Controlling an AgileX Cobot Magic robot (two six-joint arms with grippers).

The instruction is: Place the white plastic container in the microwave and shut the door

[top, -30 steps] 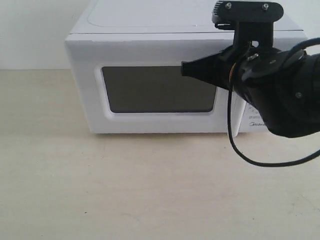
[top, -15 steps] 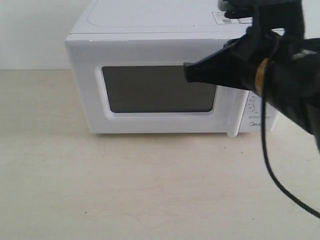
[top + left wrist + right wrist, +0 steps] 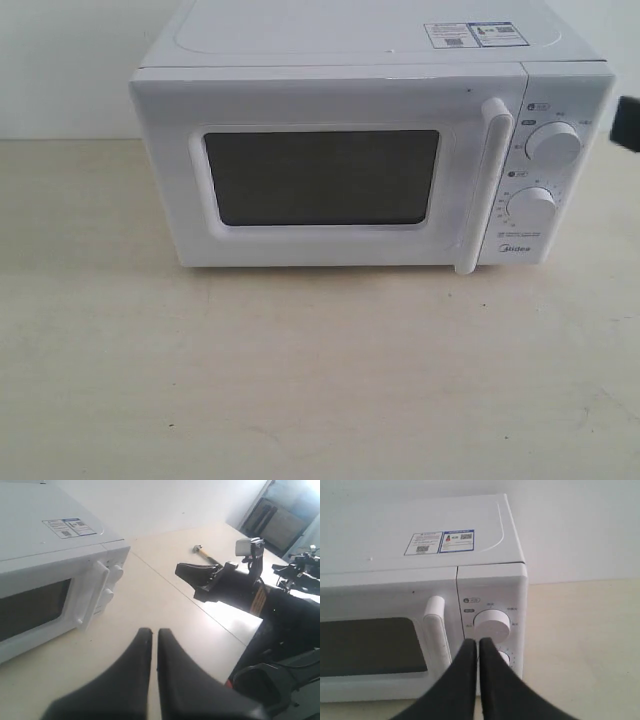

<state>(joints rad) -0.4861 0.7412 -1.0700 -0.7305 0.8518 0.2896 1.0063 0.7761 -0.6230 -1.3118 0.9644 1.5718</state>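
Observation:
The white microwave [image 3: 340, 90] stands at the back of the table. Its door [image 3: 320, 100] is closed, with the dark window [image 3: 320, 178] and the vertical bar handle [image 3: 483, 185] facing forward. The white plastic container is not visible in any view. My right gripper [image 3: 477, 642] is shut and empty, held off the control panel in front of the upper knob [image 3: 491, 625]. In the exterior view only a black bit of that arm [image 3: 628, 122] shows at the right edge. My left gripper [image 3: 151, 630] is shut and empty, above the table off to the side of the microwave [image 3: 50, 575].
Two round knobs [image 3: 553, 143] sit on the control panel right of the handle. In the left wrist view my right arm [image 3: 225, 582] hovers past the microwave's knob side, and a small hammer-like tool [image 3: 205, 554] lies on the table beyond it. The table edge [image 3: 240, 645] is near.
My right arm has pulled away to the right from in front of the door and now only shows at the frame's edge. The door stays closed.

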